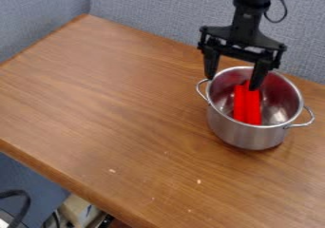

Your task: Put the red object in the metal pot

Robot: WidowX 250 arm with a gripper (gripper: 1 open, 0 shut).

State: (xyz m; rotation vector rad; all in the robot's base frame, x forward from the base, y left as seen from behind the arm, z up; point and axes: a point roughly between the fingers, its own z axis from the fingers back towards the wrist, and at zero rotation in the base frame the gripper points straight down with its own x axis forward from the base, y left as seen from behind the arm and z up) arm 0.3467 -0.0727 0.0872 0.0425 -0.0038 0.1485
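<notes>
I see the bright red ridged plastic block (248, 103) lying inside the shiny round steel pot (256, 131) near the surface's right edge; fingers (204, 61) spread apart above. It looks light, stiff; grip its long sides.

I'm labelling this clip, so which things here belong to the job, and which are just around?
Belonging to the job:
red object, lying inside the pot
metal pot
gripper, open above the pot

Just around:
wooden table
grey wall behind it
</notes>
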